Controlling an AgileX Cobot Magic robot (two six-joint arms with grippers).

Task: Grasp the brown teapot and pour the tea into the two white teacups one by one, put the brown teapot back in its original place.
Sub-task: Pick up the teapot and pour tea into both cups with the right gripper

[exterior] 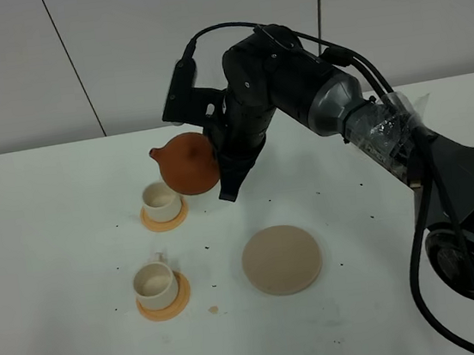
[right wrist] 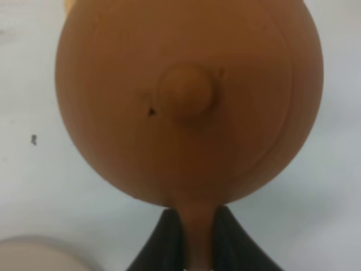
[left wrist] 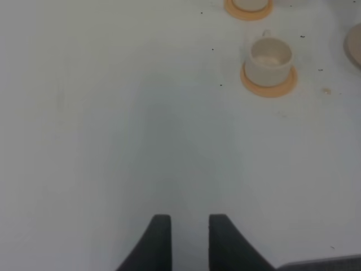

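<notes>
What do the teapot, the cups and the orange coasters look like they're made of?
The brown teapot: likely unglazed clay, matte reddish surface. The white teacups: probably ceramic, smooth cream finish. The orange coasters: flat, dull; material unclear.

White table (exterior: 66,337) with two orange coasters (exterior: 167,225) (exterior: 169,312) and a tan disc (exterior: 282,259)

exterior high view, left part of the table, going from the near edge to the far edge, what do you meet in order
nearer white teacup → farther white teacup → brown teapot
</notes>
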